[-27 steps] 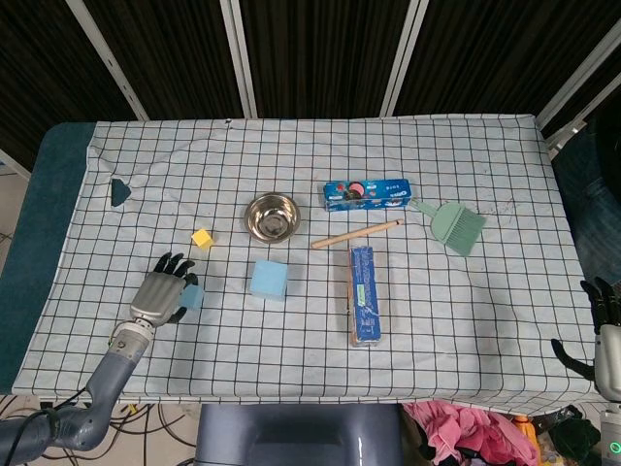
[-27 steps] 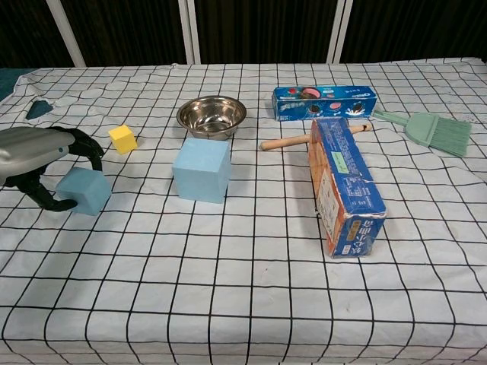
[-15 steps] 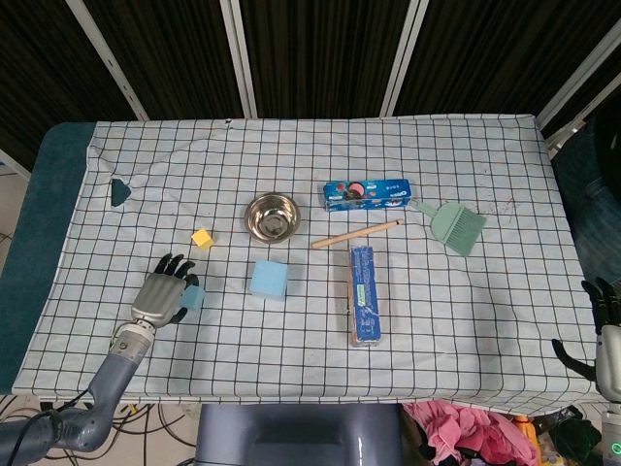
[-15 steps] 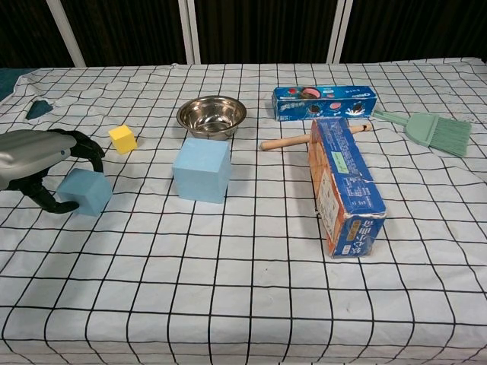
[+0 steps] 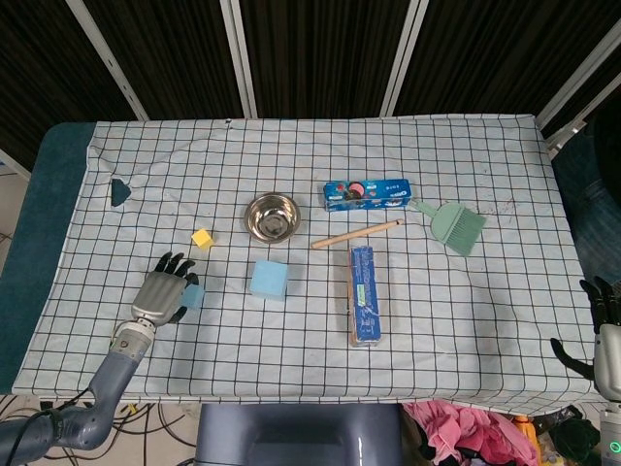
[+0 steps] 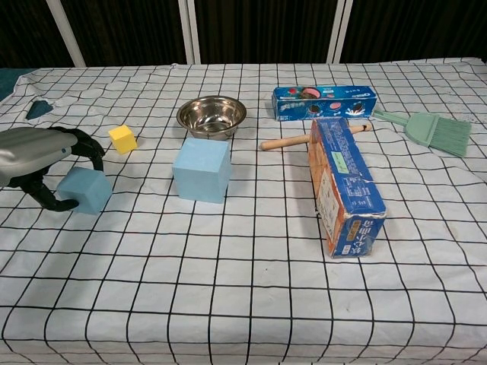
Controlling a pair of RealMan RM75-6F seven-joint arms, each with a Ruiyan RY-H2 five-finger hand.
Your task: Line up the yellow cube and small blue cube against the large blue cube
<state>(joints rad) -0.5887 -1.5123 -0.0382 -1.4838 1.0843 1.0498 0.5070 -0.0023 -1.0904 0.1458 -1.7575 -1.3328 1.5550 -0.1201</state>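
Note:
The small blue cube [image 5: 193, 296] [image 6: 85, 190] sits on the checked cloth at the near left. My left hand [image 5: 162, 291] [image 6: 34, 152] wraps it, fingers arched over its far side and thumb against its near left face. The large blue cube [image 5: 270, 280] [image 6: 202, 169] stands to the right of it, a couple of squares away. Behind the hand, the yellow cube [image 5: 202, 238] [image 6: 122, 139] lies alone. My right hand [image 5: 606, 325] hangs past the table's near right corner, fingers apart, holding nothing.
A steel bowl [image 5: 272, 216] stands just behind the large cube. A wooden stick [image 5: 355, 234], a long blue box [image 5: 364, 294], a cookie packet [image 5: 367, 194] and a green brush [image 5: 454, 224] lie to the right.
The left hand shifted very slightly around the small blue cube; the cube stays where it was. Nothing else has moved.

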